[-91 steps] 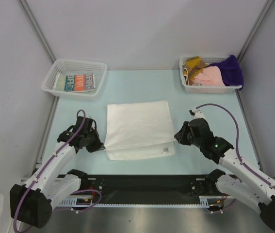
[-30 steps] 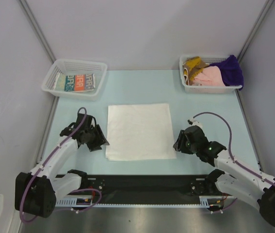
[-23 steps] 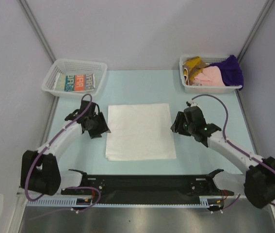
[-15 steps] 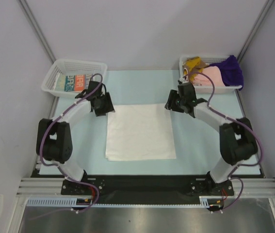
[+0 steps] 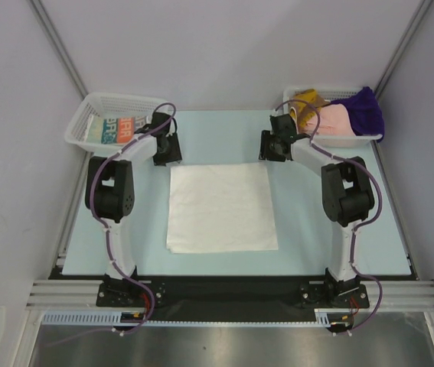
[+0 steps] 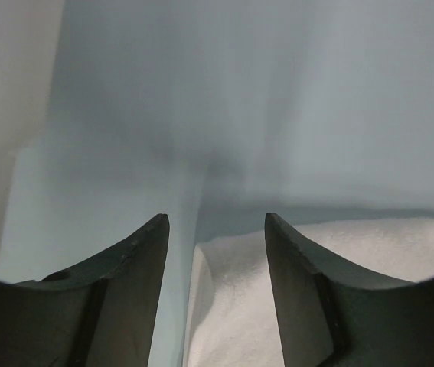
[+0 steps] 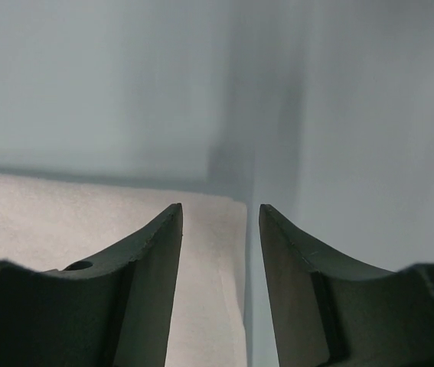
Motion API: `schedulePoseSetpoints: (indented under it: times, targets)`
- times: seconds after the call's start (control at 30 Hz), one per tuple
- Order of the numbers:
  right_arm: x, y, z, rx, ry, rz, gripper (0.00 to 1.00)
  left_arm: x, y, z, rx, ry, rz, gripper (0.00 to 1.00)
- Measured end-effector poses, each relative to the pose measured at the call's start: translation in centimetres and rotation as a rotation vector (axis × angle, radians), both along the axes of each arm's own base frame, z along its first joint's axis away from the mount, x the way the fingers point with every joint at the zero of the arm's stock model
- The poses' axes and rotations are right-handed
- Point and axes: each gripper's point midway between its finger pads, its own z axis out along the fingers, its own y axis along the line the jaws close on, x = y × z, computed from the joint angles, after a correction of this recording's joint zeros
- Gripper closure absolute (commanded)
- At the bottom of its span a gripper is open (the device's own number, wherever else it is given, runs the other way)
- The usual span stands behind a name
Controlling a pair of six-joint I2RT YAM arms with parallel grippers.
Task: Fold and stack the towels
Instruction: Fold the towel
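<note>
Now, left basket (image 5: 79, 128) holds a printed towel (image 5: 125, 128) | right basket (image 5: 331, 141): mustard, pink, purple towels (image 5: 333, 118) | white towel (image 5: 220, 208) flat on table (image 5: 220, 134) | left claw (image 6: 217, 222), right claw (image 7: 220, 210) spread, empty.

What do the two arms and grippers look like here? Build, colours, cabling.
The left arm and right arm match: white tubular links, bulky black joint housings, and a thin purple cable along each. The left gripper and right gripper are black. Wrist views show matte dark fingers, curved and tapering to blunt tips, one with a small round hole. No legible markings.
</note>
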Motion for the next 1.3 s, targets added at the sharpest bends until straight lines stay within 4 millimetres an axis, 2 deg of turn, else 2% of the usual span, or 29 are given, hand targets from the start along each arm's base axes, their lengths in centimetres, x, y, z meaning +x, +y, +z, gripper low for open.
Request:
schedulePoseSetpoints:
  times: [0.1, 0.27, 0.4, 0.5, 0.6, 0.73, 0.8, 0.87, 1.13, 1.3]
  targets:
    - [0.6, 0.0, -0.2, -0.007, -0.001, 0.007, 0.49, -0.1, 0.6, -0.6, 0.008, 0.018, 0.01, 0.41]
    - [0.2, -0.1, -0.8, -0.012, 0.019, 0.015, 0.48, -0.2, 0.7, -0.6, 0.011, 0.006, 0.007, 0.37]
    - [-1.0, -0.6, -1.9, -0.022, 0.041, 0.017, 0.48, -1.4, 1.1, -0.2, 0.003, -0.001, 0.009, 0.36]
    - [-2.2, -1.0, -2.3, -0.027, 0.058, 0.017, 0.48, -2.0, 1.3, 1.0, -0.018, -0.024, 0.008, 0.36]
    - [-2.8, -1.2, -1.8, -0.024, 0.046, 0.017, 0.47, -2.3, 1.1, 2.3, -0.037, -0.061, 0.002, 0.36]
    - [-3.2, -1.4, -0.7, -0.013, 0.013, 0.015, 0.48, -3.3, 0.9, 2.9, -0.064, -0.09, -0.012, 0.45]
    - [-3.2, -1.4, -0.2, -0.009, -0.002, 0.014, 0.48, -3.7, 0.7, 2.9, -0.072, -0.085, -0.019, 0.46]
    - [-3.2, -1.5, 0.1, -0.008, -0.012, 0.013, 0.48, -3.7, 0.5, 2.9, -0.081, -0.085, -0.025, 0.52]
    - [-3.9, -1.5, 0.9, 0.011, -0.033, 0.021, 0.49, -3.7, 0.3, 2.7, -0.091, -0.081, -0.033, 0.55]
    - [-4.0, -0.7, 0.9, 0.023, -0.032, 0.046, 0.5, -3.6, 0.2, 1.1, -0.085, -0.042, -0.033, 0.56]
